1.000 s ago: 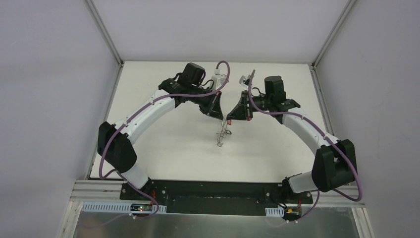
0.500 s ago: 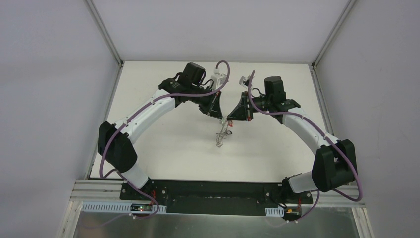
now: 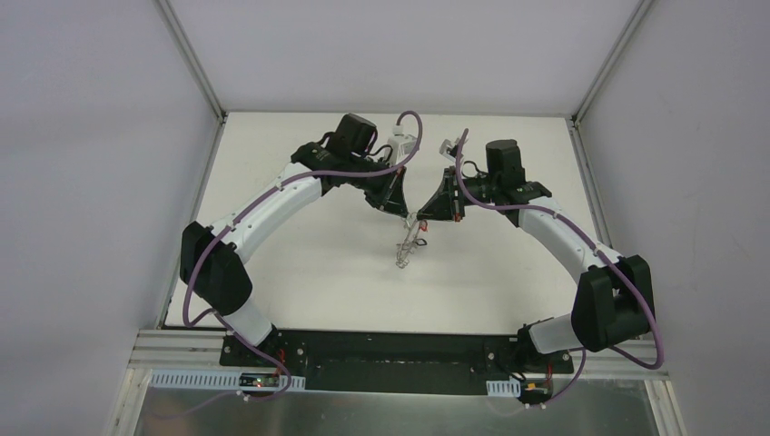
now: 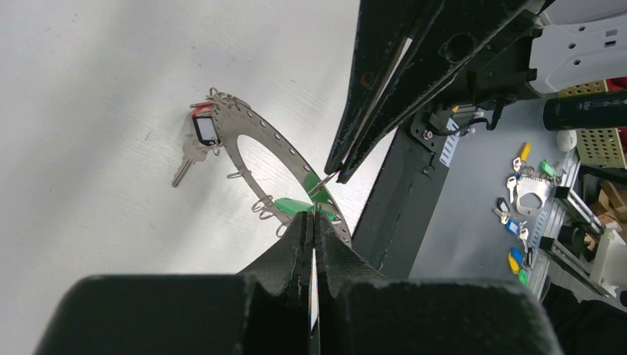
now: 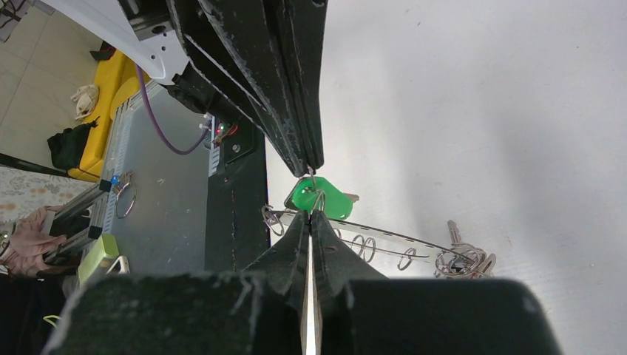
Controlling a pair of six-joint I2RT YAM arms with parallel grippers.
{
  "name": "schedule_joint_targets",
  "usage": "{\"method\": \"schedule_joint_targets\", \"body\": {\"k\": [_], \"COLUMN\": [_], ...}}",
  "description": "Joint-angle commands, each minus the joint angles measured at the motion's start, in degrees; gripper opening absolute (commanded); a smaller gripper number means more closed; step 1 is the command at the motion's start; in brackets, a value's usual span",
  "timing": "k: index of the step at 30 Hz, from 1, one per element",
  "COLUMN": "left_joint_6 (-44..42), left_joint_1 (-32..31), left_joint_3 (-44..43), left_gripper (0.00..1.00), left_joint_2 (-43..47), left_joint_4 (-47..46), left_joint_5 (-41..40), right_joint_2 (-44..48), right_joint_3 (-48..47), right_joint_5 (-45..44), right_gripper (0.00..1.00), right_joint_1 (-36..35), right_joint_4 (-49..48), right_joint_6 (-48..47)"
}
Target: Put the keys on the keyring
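The keyring point(image 4: 255, 140), a flat grey ring with small wire loops on its rim, hangs tilted over the white table point(image 3: 309, 263), under the two gripper tips. On its far side hang keys with a red and a dark head point(image 4: 202, 129). A green-headed key point(image 5: 319, 198) sits at the near rim. My left gripper point(image 4: 314, 214) is shut, pinching thin wire at the rim beside the green key. My right gripper point(image 5: 309, 213) is shut on a small wire loop lying over the green head. Both tips nearly touch, the left gripper point(image 3: 406, 215) and the right gripper point(image 3: 420, 218).
The black base rail point(image 4: 399, 185) runs along the table's near edge. Past it, loose coloured keys point(image 4: 517, 200) lie on a grey surface. Wall panels point(image 3: 100, 182) close the table in on the left, right and back.
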State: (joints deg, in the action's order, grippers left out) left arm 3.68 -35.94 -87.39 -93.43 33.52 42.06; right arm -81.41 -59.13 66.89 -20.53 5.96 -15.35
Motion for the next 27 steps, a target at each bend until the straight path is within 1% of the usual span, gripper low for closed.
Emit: {"method": "schedule_joint_targets", "body": {"k": [1, 6, 20, 27], "left_joint_6": [-0.6, -1.4, -3.0, -2.7], "left_joint_1": [0.1, 0.0, 0.0, -0.1], "left_joint_3": [-3.0, -3.2, -2.6, -2.6], "left_gripper": [0.00, 0.00, 0.00, 0.00], "left_joint_2": [0.0, 0.1, 0.4, -0.2], "left_joint_4": [0.6, 0.9, 1.6, 1.0], "left_joint_5": [3.9, 5.5, 3.0, 3.1], "right_joint_2": [1.5, 1.4, 1.0, 1.0], "right_joint_3": [-0.5, -0.5, -0.9, -1.0], "right_joint_5": [2.8, 3.0, 3.2, 3.3], "right_gripper": [0.00, 0.00, 0.00, 0.00], "right_joint_1": [0.2, 0.2, 0.2, 0.2], "right_joint_4": [-1.1, -1.0, -0.8, -0.8], "right_joint_6": [-1.4, -1.6, -1.3, -1.2]}}
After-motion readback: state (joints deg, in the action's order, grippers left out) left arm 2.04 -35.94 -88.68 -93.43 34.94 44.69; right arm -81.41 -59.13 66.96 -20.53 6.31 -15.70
